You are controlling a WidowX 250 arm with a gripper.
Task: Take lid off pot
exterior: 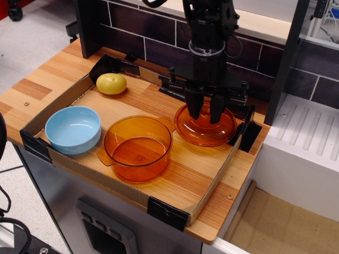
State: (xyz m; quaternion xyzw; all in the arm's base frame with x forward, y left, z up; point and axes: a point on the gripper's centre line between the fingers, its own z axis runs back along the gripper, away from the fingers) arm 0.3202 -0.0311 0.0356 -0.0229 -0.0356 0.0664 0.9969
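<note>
The orange lid rests low on the wooden board at the back right of the tray, just right of the pot. My gripper points straight down over its centre, with its two fingers partly open on either side of the knob, which shows between them. The orange pot stands open and empty in the middle of the tray, with its right handle close to the lid's rim.
A light blue bowl stands left of the pot. A yellow round fruit lies at the back left. A low cardboard wall with black corner clips rims the tray. A dark brick wall runs behind and a white unit stands to the right.
</note>
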